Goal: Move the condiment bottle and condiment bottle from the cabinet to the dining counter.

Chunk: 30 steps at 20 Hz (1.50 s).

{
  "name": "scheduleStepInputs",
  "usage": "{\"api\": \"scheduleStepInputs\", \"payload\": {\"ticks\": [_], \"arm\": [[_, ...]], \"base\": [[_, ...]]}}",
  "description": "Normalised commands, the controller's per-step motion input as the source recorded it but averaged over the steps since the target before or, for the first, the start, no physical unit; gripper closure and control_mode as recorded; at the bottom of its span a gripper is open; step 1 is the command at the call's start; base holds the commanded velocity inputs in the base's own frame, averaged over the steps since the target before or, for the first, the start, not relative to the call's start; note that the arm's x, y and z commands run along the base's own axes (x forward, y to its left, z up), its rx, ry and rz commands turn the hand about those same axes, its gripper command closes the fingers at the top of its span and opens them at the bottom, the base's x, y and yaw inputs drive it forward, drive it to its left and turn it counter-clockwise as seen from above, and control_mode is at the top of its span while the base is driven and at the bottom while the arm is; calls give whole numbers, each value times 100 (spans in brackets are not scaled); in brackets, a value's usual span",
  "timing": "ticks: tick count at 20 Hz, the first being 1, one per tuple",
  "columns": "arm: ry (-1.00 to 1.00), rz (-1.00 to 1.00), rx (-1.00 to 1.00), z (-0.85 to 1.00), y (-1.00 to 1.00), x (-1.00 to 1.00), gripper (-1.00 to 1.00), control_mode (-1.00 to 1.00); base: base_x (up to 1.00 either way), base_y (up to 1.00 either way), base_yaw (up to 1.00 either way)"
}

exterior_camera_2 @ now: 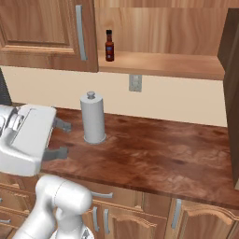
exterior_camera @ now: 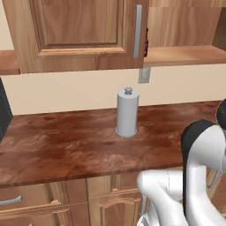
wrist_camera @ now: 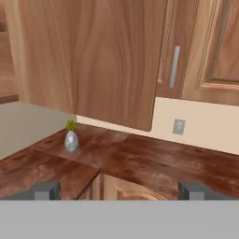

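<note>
Condiment bottle: stood upright on cabinet shelf. Claw: held released, empty, above tabletop.

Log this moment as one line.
tool: open, empty | hot-sauce bottle: upright on cabinet shelf | grey canister: on worktop

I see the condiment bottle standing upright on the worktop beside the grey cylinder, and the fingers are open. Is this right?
Not quite. The condiment bottle stands upright on the open cabinet shelf, above the grey cylinder, not on the worktop. The right base view shows it. The fingers are indeed open.
</note>
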Motion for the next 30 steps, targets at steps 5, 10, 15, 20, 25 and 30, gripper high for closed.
{"api": "scheduleStepInputs", "payload": {"ticks": [5,10,15,20,25,30], "arm": [[0,24,0,-1,100,18,-100,-100],[0,26,0,0,82,43,-100,-100],[0,32,0,0,60,56,-100,-100],[-17,26,0,0,33,28,-100,-100],[-31,17,0,3,13,21,-100,-100],[-21,3,0,19,14,38,-100,-100]], "base": [[0,0,0],[0,0,0],[0,0,0],[0,0,0],[0,0,0],[0,0,0]]}}
